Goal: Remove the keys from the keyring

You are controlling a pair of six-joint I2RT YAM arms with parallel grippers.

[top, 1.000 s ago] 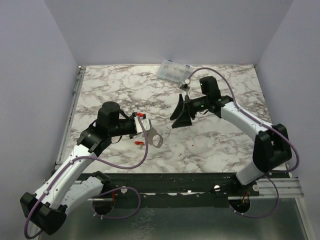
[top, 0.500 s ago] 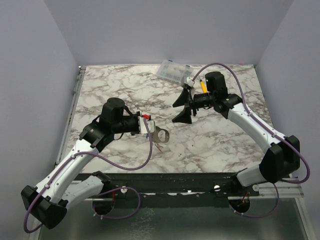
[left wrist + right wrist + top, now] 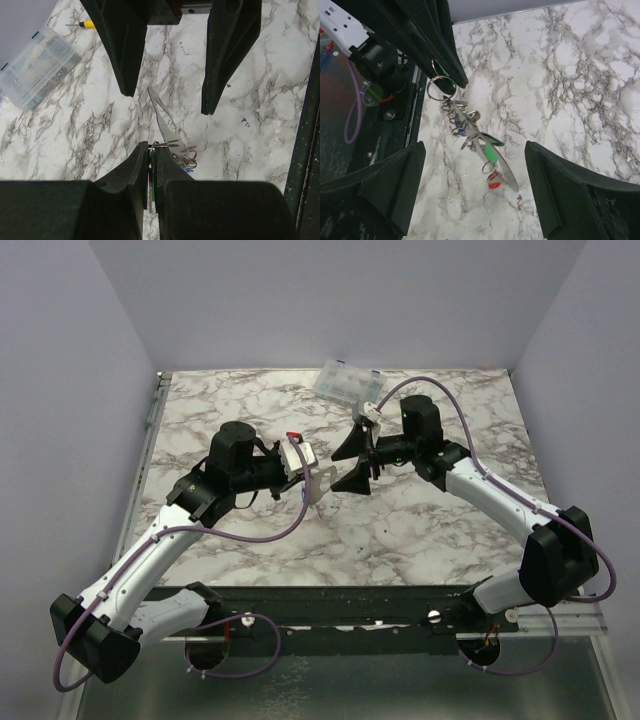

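My left gripper [image 3: 306, 470] is shut on the keys and holds the bunch in the air above the marble table [image 3: 430, 520]. In the left wrist view a green tag sits between its pads [image 3: 140, 165], and the grey keyring [image 3: 162, 120] sticks out edge-on beyond them. In the right wrist view the keyring [image 3: 507, 175] hangs slanted below the left fingers [image 3: 445, 55], with a green key [image 3: 490, 152], a red key [image 3: 494, 184] and small wire rings on it. My right gripper [image 3: 475, 150] is open and empty, its jaws either side of the hanging bunch without touching it; it also shows in the top view [image 3: 352, 462].
A clear plastic compartment box [image 3: 345, 383] lies at the table's far edge; it also shows in the left wrist view [image 3: 35, 65]. A small yellow-handled tool [image 3: 86, 23] lies beside it. The dark front rail [image 3: 330, 605] runs along the near edge.
My left gripper has raised the bunch slightly and carried it away and to the right. My right gripper has swung left and now faces the bunch.
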